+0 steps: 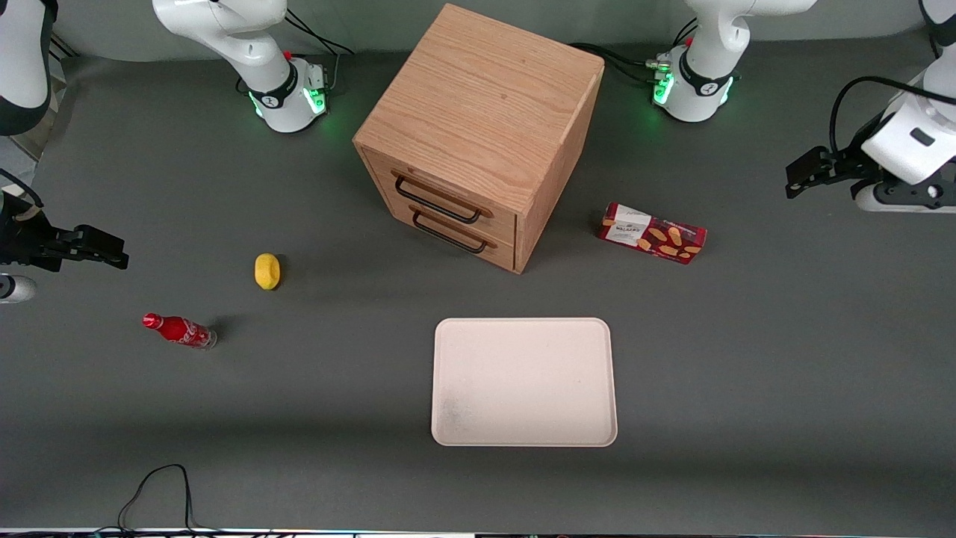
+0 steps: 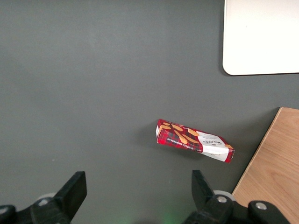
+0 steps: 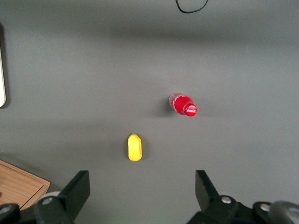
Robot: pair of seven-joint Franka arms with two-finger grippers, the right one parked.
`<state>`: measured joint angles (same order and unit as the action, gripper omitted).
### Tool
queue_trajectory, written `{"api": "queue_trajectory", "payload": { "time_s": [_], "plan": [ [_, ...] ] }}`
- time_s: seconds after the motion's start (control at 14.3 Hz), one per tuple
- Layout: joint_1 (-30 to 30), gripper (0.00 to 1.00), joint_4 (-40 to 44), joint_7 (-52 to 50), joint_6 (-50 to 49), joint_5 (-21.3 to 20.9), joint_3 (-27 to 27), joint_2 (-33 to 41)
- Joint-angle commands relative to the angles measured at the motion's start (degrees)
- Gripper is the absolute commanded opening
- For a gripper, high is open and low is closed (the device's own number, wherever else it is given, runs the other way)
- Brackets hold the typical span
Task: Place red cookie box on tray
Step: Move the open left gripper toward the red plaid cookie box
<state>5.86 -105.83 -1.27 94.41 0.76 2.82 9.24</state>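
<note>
The hand, fingers apart, probably high above the desk, should straddle the red cookie box across its narrow width.

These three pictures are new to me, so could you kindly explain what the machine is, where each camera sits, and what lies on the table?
Two robot arms stand at a grey table. One picture looks on from the front; the other two come from cameras on the arms' wrists. The working arm's tool hangs open above the table, holding nothing, near the red cookie box. The box lies flat beside a wooden drawer cabinet. The cream tray, nearer the front camera, has nothing on it. Toward the parked arm's end lie a yellow object and a small red soda bottle.
</note>
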Motion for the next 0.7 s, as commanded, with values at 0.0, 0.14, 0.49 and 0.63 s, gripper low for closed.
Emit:
{"api": "queue_trajectory", "payload": {
  "time_s": [0.0, 0.14, 0.49, 0.63],
  "plan": [
    [-0.8, 1.0, 0.2, 1.2, -1.2, 0.8, -0.3, 0.3],
    [-0.8, 1.0, -0.1, 0.7, 0.0, 0.6, -0.3, -0.4],
    [-0.8, 1.0, -3.8, -0.1, 1.6, 0.8, -0.3, -1.2],
    [-0.7, 1.0, -5.9, -6.1, 3.4, 2.2, -0.3, -1.2]
  ]
}}
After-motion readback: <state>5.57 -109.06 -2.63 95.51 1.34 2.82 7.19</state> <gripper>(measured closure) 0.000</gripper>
